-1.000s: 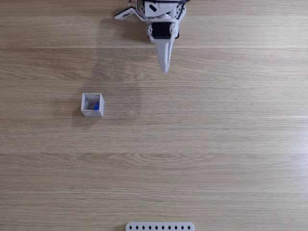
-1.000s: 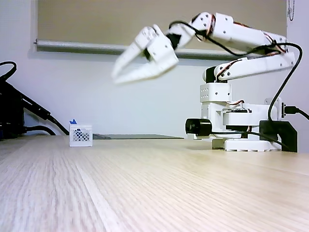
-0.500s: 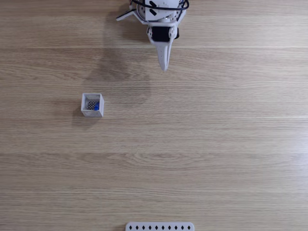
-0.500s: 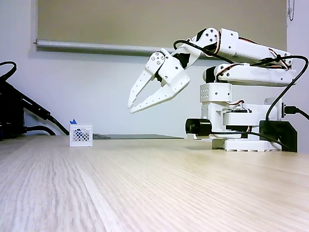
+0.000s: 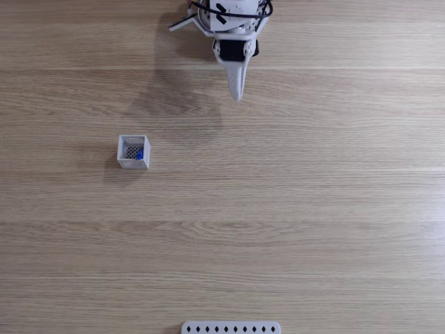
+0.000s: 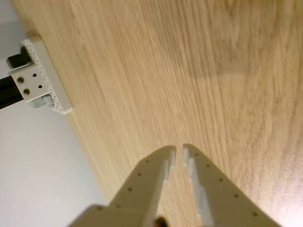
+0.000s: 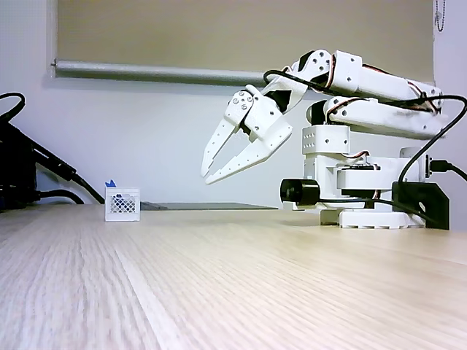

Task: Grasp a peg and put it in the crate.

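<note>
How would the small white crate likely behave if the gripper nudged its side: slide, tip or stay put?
The crate looks small and thin-walled with latticed sides, so it is probably light and would slide on the smooth wooden table. A low nudge seems unlikely to tip it, as it sits squat and flat. The blue peg inside probably adds little weight.
</note>
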